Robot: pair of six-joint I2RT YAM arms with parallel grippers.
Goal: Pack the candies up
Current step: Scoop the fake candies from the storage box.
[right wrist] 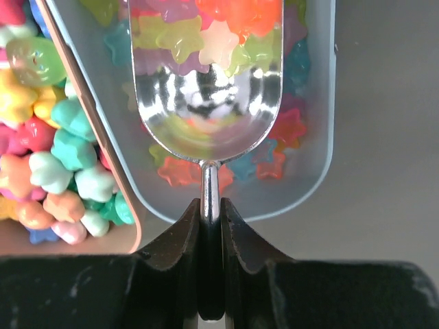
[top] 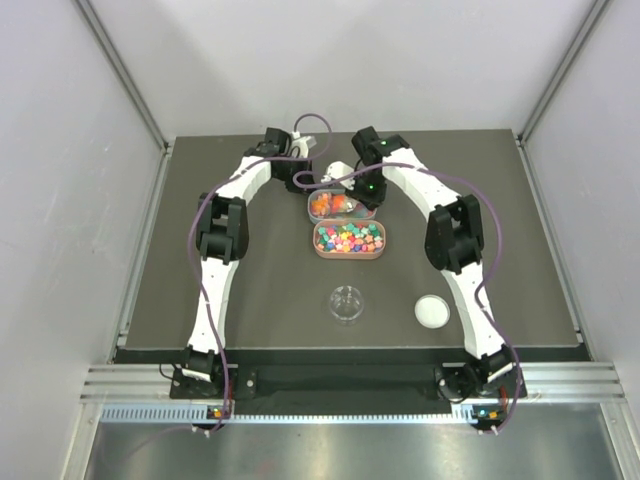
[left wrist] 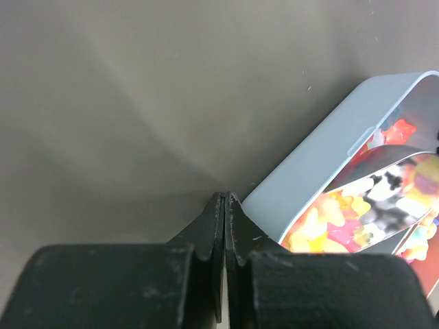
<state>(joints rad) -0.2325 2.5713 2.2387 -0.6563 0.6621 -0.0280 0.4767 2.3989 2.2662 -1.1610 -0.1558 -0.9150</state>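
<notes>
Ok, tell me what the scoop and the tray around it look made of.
The scoop: polished metal, by the look; its bowl mirrors the candies like chrome. The tray: probably plastic, pale blue, smooth satin finish with a thin moulded rim.

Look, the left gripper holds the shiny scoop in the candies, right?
Not quite. The right gripper holds the scoop in the candies, as the right wrist view shows. The left gripper is shut on nothing, beside the tray.

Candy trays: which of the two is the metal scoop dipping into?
The pale blue tray, farther from the arms' bases. The scoop, held by the right gripper, sits among its candies; the pink-rimmed tray beside it has no scoop.
</notes>
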